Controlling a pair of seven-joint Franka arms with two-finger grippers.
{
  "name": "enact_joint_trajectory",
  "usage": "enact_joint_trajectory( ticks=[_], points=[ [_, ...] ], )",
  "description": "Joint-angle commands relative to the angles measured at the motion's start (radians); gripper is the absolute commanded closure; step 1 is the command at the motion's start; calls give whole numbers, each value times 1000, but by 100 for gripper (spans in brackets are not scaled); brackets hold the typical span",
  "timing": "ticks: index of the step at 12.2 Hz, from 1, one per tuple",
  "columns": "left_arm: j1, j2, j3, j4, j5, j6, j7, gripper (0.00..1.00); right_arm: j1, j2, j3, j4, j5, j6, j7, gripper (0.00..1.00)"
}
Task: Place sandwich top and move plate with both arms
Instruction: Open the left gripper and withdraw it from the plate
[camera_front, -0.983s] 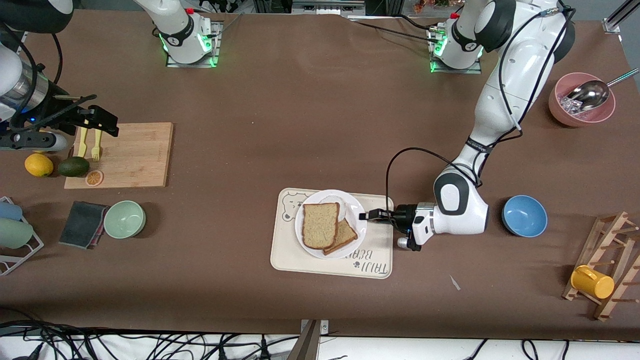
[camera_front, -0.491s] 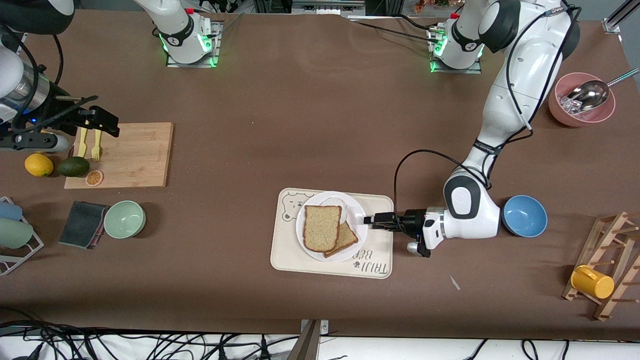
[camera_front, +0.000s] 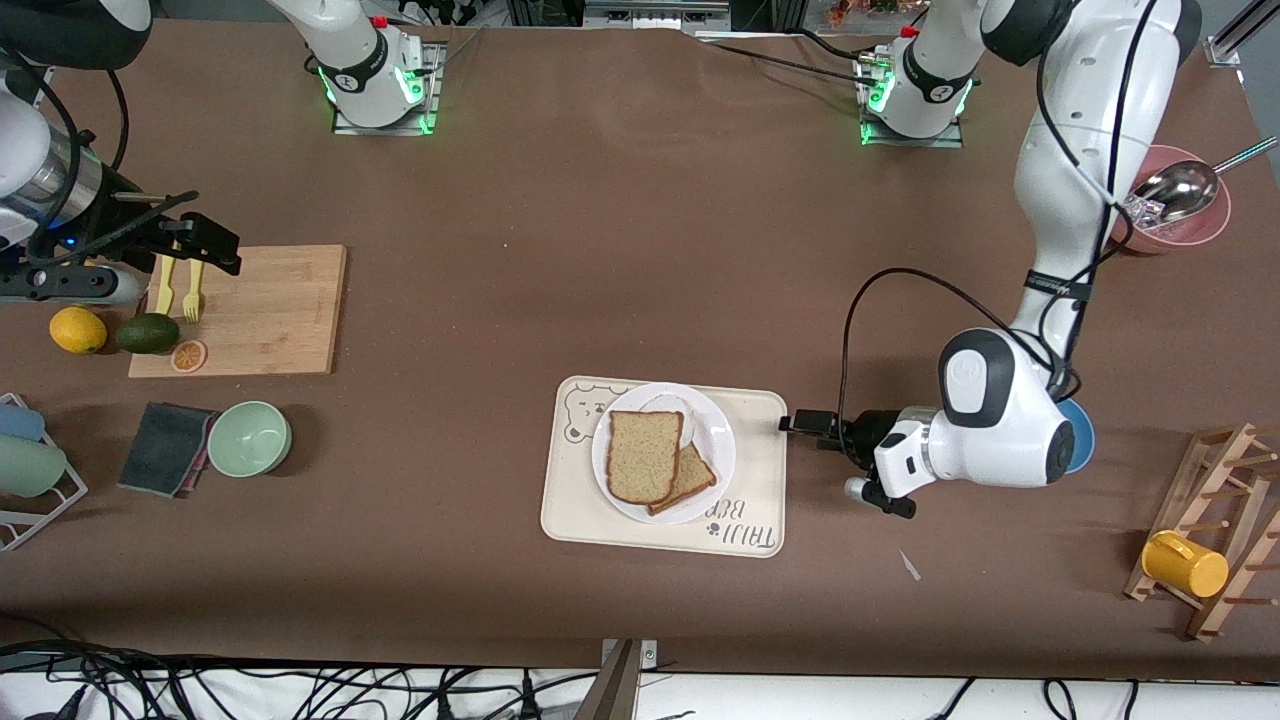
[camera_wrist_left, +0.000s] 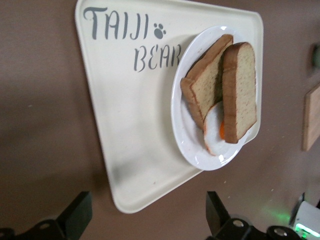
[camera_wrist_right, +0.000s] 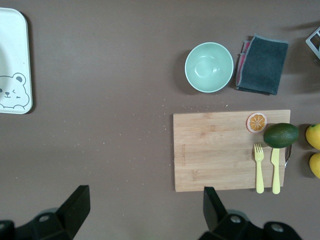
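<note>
The sandwich top (camera_front: 643, 455) lies on the white plate (camera_front: 722, 445), tilted over a smaller bread slice (camera_front: 697, 473) and a fried egg (camera_front: 668, 404). The plate sits on the cream bear tray (camera_front: 600, 520). My left gripper (camera_front: 795, 422) is low, just off the tray's edge toward the left arm's end, open and empty. In the left wrist view the sandwich top (camera_wrist_left: 240, 95), plate (camera_wrist_left: 192, 145) and tray (camera_wrist_left: 135, 125) lie ahead of the left gripper (camera_wrist_left: 147, 220). My right gripper (camera_front: 218, 248) waits, open, over the cutting board's edge; it also shows in the right wrist view (camera_wrist_right: 145, 210).
A blue bowl (camera_front: 1082, 440) sits under the left arm's wrist. A pink bowl with a scoop (camera_front: 1175, 200) and a wooden rack with a yellow cup (camera_front: 1185, 563) are at the left arm's end. A cutting board (camera_front: 270, 310), green bowl (camera_front: 249, 437) and cloth (camera_front: 165, 448) are at the right arm's end.
My left gripper has drawn back from the plate's rim, off the tray, toward the left arm's end. The plate and bread stay on the tray. The right arm has not moved.
</note>
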Motion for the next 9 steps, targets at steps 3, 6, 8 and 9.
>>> enact_joint_trajectory(
  ticks=[3,6,8,9],
  points=[
    [-21,-193,6,-17,378,-119,-219,0,-1,6,4,20,-1,-4,-13,0],
    [-6,-316,9,-17,506,-179,-240,0,-2,14,4,20,4,-4,-13,0],
    [5,-420,22,-17,550,-275,-244,0,-1,14,4,20,4,-3,-13,0],
    [5,-468,22,-14,550,-344,-245,0,-2,16,4,22,4,-4,-26,0]
  ],
)
